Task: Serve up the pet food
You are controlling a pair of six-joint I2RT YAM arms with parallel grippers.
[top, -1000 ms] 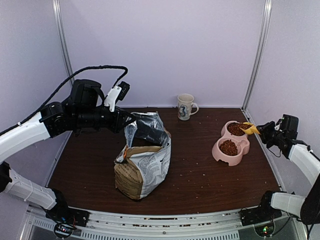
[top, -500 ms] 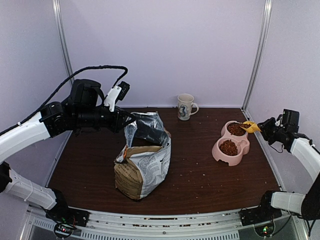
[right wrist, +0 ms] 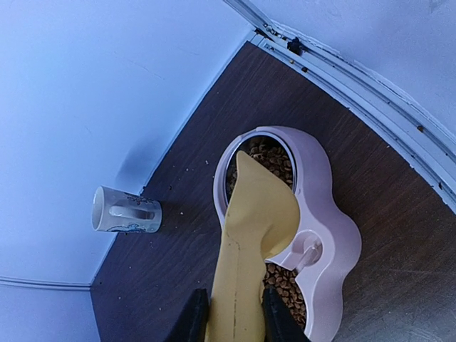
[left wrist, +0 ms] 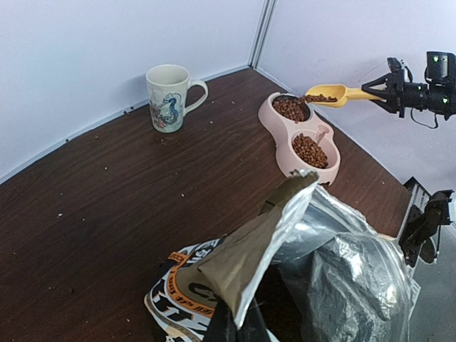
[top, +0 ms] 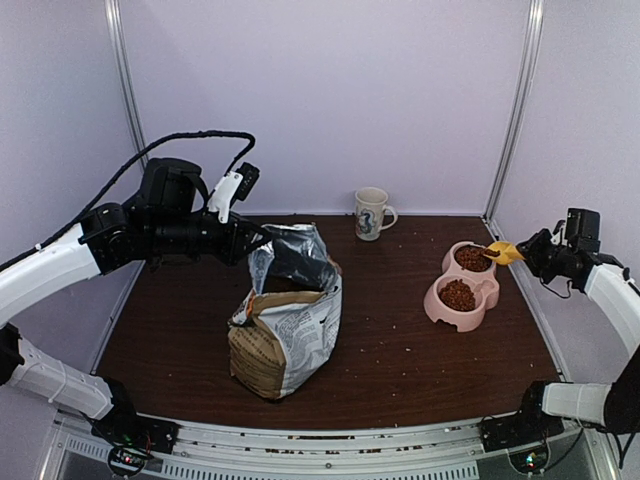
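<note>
Reddish-brown pet food fills both cups of the pink double bowl, which stands at the right. My right gripper is shut on the handle of a yellow scoop. The scoop hangs over the far cup, with some kibble still in it. The opened kraft-brown bag stands left of centre. My left gripper is shut on the bag's top flap and holds it up, so the foil-lined mouth gapes.
A cream mug with a blue drawing stands at the back centre by the wall. Loose crumbs and pellets lie scattered on the dark wooden table. A metal frame rail and white walls close in behind and to the right of the bowl.
My right gripper has drawn the scoop slightly right and up over the far cup. The left arm and the bag have not moved.
</note>
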